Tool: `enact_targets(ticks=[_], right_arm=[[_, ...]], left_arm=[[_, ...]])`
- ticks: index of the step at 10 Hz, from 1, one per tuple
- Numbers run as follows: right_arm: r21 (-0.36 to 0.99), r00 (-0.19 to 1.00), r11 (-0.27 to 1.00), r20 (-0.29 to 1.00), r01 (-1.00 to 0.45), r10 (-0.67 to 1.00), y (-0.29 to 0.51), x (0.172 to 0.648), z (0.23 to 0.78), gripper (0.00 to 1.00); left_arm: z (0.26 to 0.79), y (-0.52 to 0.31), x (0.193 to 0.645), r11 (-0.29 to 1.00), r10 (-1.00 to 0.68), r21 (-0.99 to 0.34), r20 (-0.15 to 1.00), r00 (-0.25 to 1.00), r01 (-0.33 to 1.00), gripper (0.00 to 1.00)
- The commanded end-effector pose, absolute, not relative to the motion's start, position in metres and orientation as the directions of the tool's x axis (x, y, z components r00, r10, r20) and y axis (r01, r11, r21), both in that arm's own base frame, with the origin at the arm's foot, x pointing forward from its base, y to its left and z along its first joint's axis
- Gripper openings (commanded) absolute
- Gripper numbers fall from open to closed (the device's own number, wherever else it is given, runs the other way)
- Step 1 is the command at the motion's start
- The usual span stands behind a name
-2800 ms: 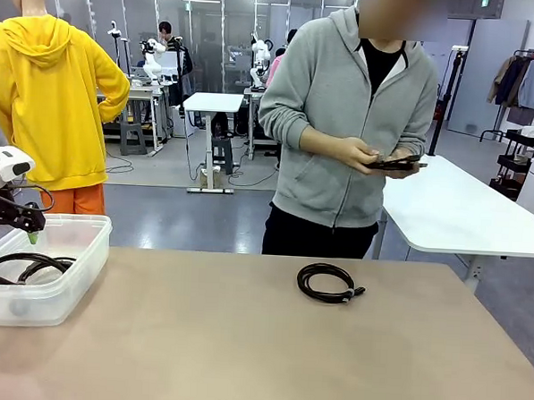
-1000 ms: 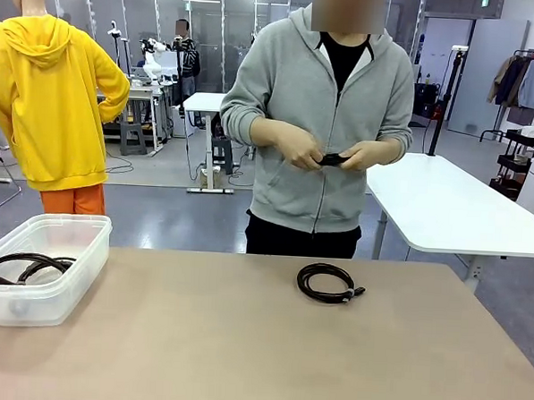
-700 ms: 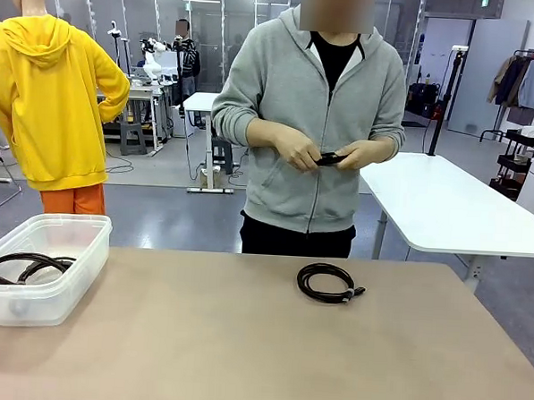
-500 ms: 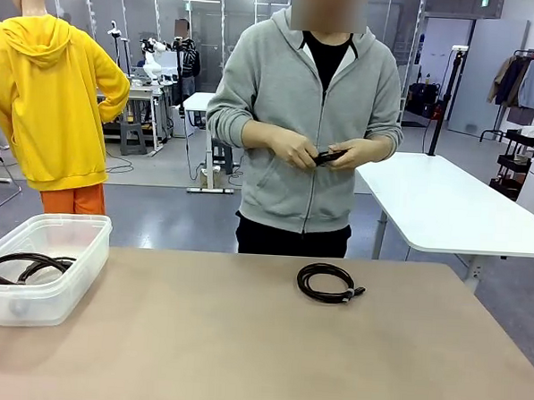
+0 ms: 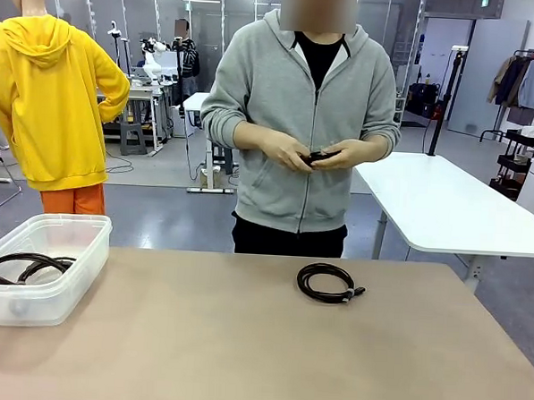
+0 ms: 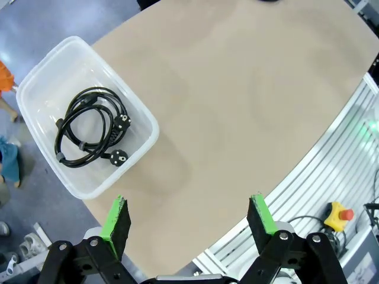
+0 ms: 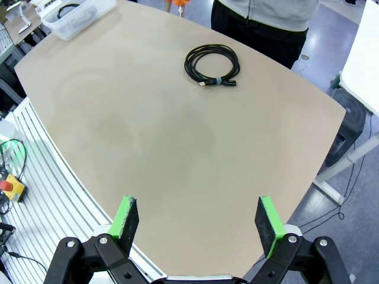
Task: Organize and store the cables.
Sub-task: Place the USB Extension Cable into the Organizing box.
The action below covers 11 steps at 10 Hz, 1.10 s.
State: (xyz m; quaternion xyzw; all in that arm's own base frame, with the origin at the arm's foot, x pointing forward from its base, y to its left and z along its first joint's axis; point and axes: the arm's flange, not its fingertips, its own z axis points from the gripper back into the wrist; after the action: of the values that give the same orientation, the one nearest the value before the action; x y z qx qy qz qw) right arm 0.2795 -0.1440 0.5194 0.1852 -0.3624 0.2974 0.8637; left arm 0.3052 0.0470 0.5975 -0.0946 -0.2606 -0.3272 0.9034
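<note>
Front view: a coiled black cable (image 5: 329, 282) lies on the surface (image 5: 241, 351) towards its far edge. Behind it a person (image 5: 298, 112) in a grey hoodie holds a small black item (image 5: 319, 155). At the left, a clear plastic bin (image 5: 82, 275) holds two more cables (image 5: 26, 266).

Left wrist view: the left gripper (image 6: 188, 216) hangs spread and empty, with the bin ahead of it.

Right wrist view: the right gripper (image 7: 196, 218) is likewise spread and empty, well apart from the coiled black cable.
</note>
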Motion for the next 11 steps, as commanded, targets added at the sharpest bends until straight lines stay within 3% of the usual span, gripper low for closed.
enact_targets(ticks=[1, 8, 11], right_arm=[[0.126, 0.55, 0.705, 0.724, -0.698, 0.415, -0.136, 0.291, 0.519, 1.0], [0.084, 0.625, 0.698, 0.528, -0.712, 0.574, 0.014, 0.455, 0.484, 1.0], [0.086, 0.629, 0.705, 0.538, -0.703, 0.562, 0.048, 0.472, 0.445, 1.0]], left_arm=[[0.597, 0.046, 0.304, 0.769, -0.546, 0.005, 0.525, 0.653, 0.639, 1.0], [0.597, 0.046, 0.304, 0.769, -0.546, 0.005, 0.525, 0.653, 0.639, 1.0], [0.597, 0.046, 0.304, 0.769, -0.546, 0.005, 0.525, 0.653, 0.639, 1.0]])
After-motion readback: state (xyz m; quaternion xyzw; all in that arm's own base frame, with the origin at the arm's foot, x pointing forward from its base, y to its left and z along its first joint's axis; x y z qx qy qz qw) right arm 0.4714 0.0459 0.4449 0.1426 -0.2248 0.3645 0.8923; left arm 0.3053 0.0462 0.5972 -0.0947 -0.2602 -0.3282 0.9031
